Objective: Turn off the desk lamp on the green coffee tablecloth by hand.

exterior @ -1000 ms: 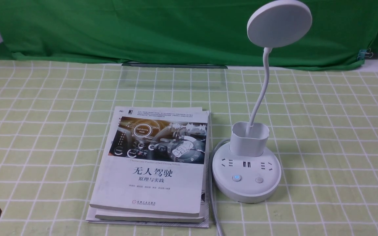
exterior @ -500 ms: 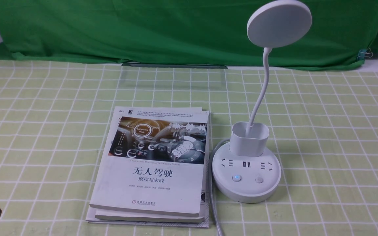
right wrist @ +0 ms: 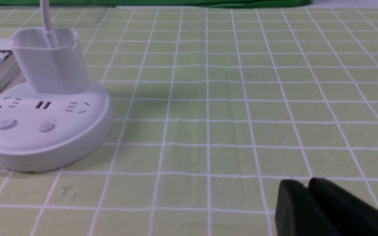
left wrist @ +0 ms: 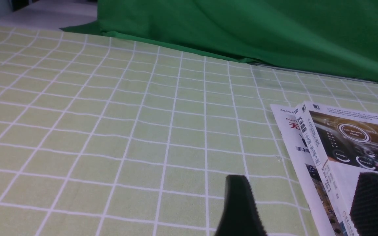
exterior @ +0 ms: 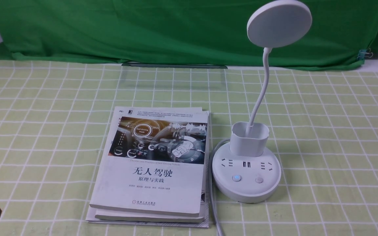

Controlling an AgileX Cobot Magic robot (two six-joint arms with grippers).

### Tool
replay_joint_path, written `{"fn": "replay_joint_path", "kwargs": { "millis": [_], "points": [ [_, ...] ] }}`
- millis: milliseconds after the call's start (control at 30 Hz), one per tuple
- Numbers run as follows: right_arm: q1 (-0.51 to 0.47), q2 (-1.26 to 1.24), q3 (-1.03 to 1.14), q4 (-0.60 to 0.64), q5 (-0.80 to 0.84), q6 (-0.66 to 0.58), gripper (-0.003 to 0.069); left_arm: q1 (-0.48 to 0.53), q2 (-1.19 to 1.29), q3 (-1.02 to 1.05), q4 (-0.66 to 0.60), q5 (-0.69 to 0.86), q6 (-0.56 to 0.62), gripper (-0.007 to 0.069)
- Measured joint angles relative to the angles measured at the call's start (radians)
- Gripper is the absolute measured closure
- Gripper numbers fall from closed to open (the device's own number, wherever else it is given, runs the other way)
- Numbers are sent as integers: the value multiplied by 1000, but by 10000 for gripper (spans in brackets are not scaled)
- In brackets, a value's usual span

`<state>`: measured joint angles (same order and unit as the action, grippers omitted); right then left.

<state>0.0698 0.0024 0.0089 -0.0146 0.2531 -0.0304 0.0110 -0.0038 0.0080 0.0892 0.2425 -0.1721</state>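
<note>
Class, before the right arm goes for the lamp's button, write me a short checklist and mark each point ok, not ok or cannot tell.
1. Desk lamp stands upright on the green coffee tablecloth: ok.
2. Blue-lit button and plain button on its base are uncovered and face the robot: ok.
3. Only cloth lies between the right pincer and the base: ok.
4. Right pincer's jaws closed for pressing: cannot tell.
5. Lamp head lit or dark: cannot tell.
6. Left pincer is open beside the books, away from the lamp: ok.
</note>
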Motion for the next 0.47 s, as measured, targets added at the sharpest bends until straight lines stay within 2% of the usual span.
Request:
{"fn": "replay_joint_path", "kwargs": {
  "millis": [467],
  "points": [
    [0, 0, 0, 0, 0, -1, 501, 0, 0, 0, 0, 0, 0, 214]
  ]
}}
